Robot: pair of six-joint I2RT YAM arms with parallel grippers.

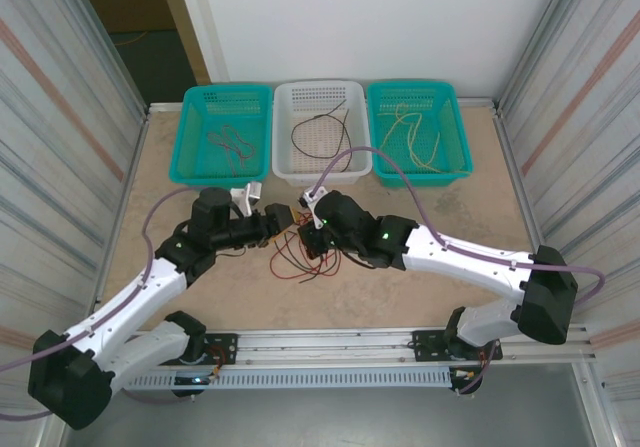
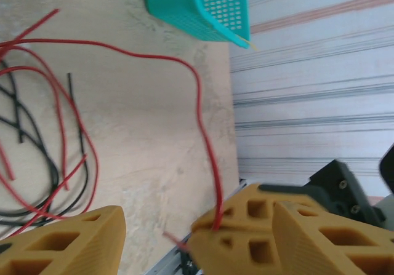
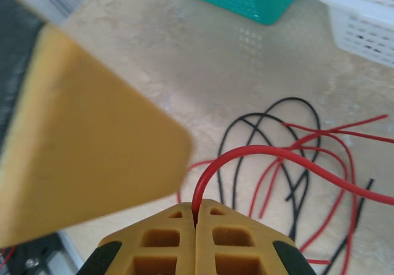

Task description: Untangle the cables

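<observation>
Two claws meet over the middle of the table. The right claw is clamped on a red cable, and the left claw seems spread apart just beside it. Loose red and black cables lie tangled on the table beneath them.
</observation>
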